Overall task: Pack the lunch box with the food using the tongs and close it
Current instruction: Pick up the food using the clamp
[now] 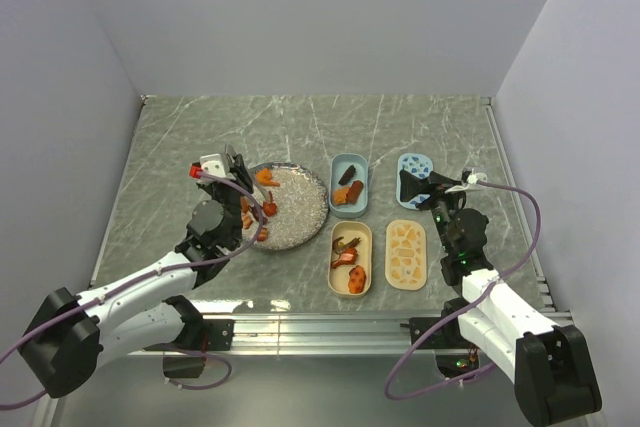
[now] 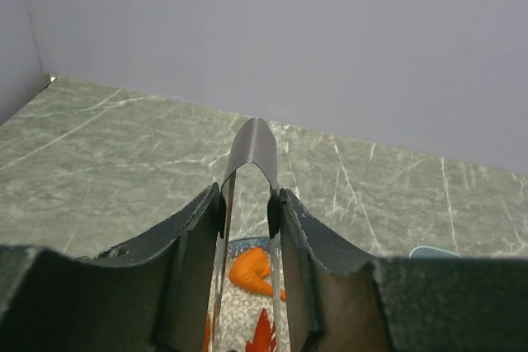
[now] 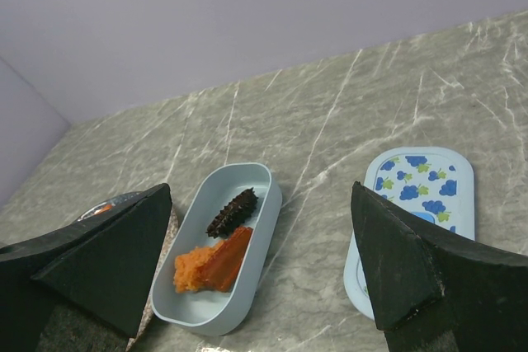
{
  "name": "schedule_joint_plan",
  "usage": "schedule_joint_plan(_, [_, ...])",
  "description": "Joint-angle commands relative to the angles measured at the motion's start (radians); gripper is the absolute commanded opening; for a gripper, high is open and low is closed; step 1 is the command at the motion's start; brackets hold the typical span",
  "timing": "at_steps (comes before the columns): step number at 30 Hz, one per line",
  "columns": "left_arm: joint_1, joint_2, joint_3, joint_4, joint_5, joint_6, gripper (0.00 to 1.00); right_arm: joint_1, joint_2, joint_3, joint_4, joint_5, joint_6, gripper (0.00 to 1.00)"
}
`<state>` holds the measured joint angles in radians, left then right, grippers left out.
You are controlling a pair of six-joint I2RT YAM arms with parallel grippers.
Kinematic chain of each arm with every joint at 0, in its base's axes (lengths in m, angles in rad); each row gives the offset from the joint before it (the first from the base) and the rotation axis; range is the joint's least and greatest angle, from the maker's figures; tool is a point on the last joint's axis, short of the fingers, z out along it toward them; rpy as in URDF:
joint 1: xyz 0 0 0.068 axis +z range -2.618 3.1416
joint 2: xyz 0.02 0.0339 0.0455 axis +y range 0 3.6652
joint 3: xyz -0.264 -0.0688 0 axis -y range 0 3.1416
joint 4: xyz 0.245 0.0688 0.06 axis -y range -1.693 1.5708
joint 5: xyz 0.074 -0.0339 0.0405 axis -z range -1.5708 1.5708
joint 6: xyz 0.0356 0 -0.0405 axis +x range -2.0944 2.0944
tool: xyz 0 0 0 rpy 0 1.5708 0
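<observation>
White arms, black joints, purple cables

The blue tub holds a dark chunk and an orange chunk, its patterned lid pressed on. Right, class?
No: the patterned lid lies on the table beside the blue tub, as the right wrist view shows. The dark chunk and orange chunk are there.

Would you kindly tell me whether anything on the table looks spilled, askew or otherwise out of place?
Nothing stands out. The food lies on the plate or inside the blue tub and beige tub, none visibly spilled; the beige lid and blue-patterned lid lie flat beside them.
</observation>
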<state>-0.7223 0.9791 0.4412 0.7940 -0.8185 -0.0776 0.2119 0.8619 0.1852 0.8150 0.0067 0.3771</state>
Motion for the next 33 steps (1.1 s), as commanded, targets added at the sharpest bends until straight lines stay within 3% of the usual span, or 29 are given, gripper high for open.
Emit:
schedule_joint_plan(1, [0.004, -0.022, -0.013, 0.02, -0.015, -0.037, 0.39, 0.007, 0.0, 0.045, 0.044, -0.002, -0.006, 0.96])
schedule_joint_plan(7, [0.004, 0.001, -0.001, -0.012, -0.01, -0.054, 0.38, 0.007, 0.0, 0.046, 0.039, -0.004, -0.004, 0.96])
schedule_joint_plan(16, [0.004, -0.085, -0.039, -0.033, -0.03, -0.057, 0.39, 0.006, 0.008, 0.048, 0.041, -0.004, -0.007, 0.96])
schedule_joint_plan(33, [0.004, -0.04, -0.021, -0.111, -0.025, -0.102, 0.34, 0.007, 0.006, 0.048, 0.039, -0.004, -0.006, 0.96])
